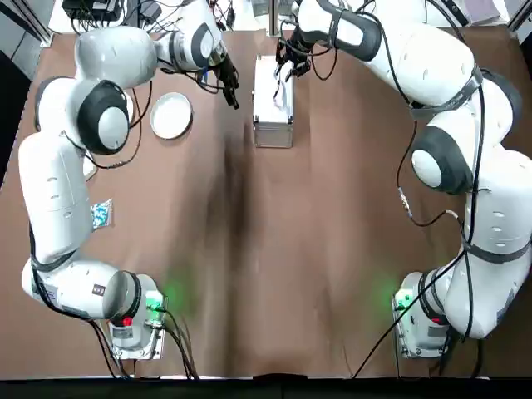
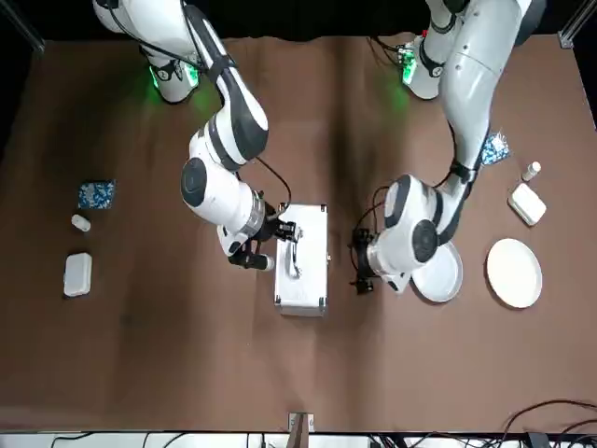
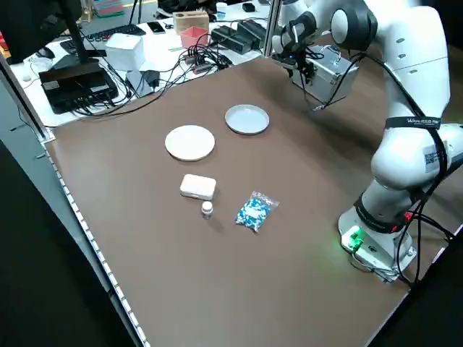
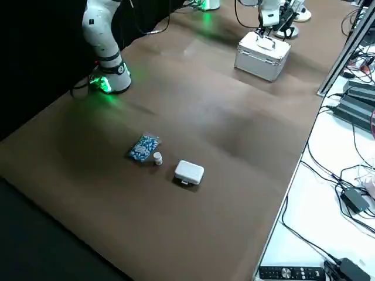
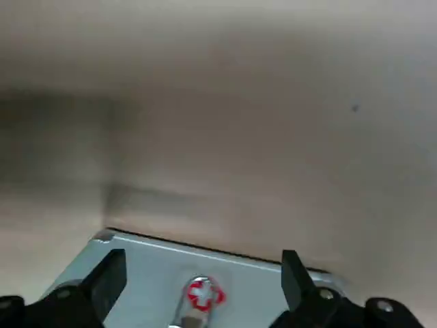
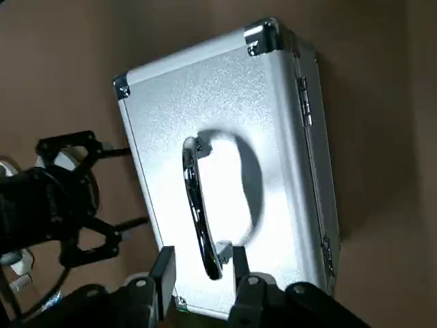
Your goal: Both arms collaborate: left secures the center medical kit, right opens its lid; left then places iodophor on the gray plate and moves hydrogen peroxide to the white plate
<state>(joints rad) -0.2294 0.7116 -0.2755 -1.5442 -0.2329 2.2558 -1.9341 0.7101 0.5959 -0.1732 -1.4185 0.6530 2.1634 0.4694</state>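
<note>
The silver medical kit [image 1: 273, 104] lies at the table's far middle with its lid down and its handle [image 6: 196, 205] on top. My right gripper [image 6: 203, 273] hovers over the kit's near end, open, with one finger on each side of the handle's end. My left gripper [image 1: 233, 96] sits just left of the kit, apart from it and open, facing the side wall with the red cross [image 5: 202, 294]. The gray plate [image 2: 440, 277] and white plate [image 2: 514, 272] lie on my left. Iodophor and hydrogen peroxide are hidden.
On my left side lie a white box [image 2: 527, 203], a small bottle [image 2: 531, 171] and a blue packet [image 2: 494, 149]. On my right side are another blue packet [image 2: 96, 194], a small bottle [image 2: 81, 222] and a white box [image 2: 77, 273].
</note>
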